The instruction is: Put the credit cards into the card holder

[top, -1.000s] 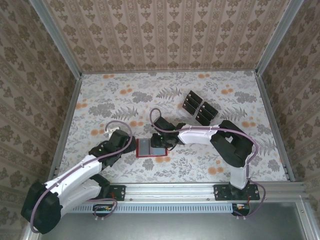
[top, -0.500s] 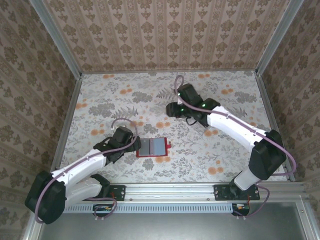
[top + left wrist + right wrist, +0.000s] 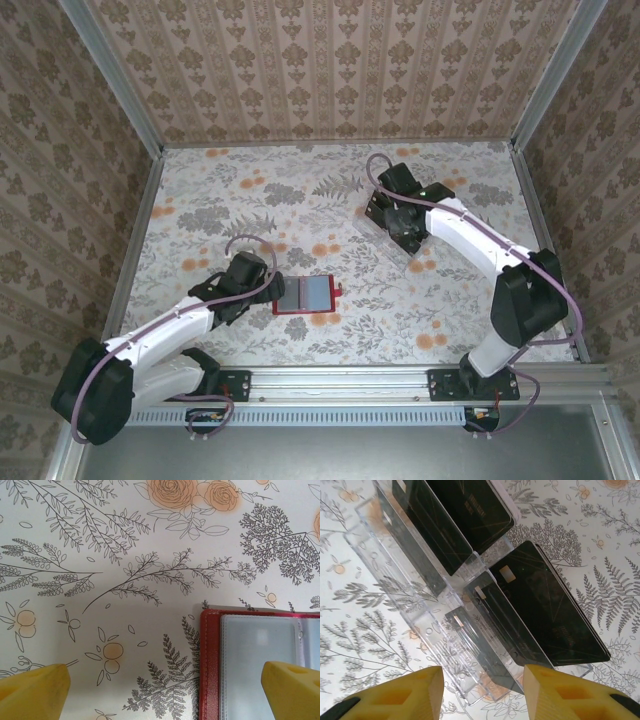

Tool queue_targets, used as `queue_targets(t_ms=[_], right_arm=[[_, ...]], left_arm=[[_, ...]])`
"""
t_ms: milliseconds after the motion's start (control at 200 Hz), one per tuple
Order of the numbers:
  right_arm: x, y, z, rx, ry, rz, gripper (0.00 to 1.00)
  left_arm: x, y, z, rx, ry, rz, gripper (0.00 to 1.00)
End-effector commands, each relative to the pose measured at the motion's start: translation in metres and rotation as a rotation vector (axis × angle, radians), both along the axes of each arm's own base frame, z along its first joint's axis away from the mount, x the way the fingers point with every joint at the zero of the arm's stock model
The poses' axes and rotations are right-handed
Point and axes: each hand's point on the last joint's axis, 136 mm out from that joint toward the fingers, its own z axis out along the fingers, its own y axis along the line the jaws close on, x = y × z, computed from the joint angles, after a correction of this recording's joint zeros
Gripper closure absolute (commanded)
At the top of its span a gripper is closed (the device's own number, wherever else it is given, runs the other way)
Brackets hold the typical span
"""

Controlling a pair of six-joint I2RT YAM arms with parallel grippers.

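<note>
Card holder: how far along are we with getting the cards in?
Done: the red leather-like wallet lies open on the table, the open left hand at its edge; whether its pockets hold a card, I cannot tell. In hand: nothing; the open right hand hovers over the clear plastic tray. Left: several dark flat cards sit in it.

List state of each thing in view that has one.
holder, open, lying flat, inside up
cards, standing tilted in tray slots
tray, on table, cards in it
left fingers, open, empty, over holder's edge
right fingers, open, empty, above tray
</note>
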Motion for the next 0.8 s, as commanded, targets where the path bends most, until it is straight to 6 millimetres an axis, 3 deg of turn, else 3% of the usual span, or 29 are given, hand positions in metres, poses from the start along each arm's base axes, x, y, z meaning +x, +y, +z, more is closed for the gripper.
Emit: queue_targets(t_ms=[0,465,795], right_arm=[[-0.007,-0.013,-0.018,-0.094,0.066,0.008,0.54],[-0.002,-0.025,-0.05,-0.206,0.124,0.008,0.56],[-0.005,-0.02,-0.069,-0.19,0.171,0.025,0.6]], left_arm=[[0.005,-0.01,0.014,-0.017,-0.027,-0.031,0.0],[0.005,-0.01,0.013,-0.011,-0.026,-0.027,0.0],[0.005,-0.011,0.01,-0.01,-0.022,-0.029,0.0]])
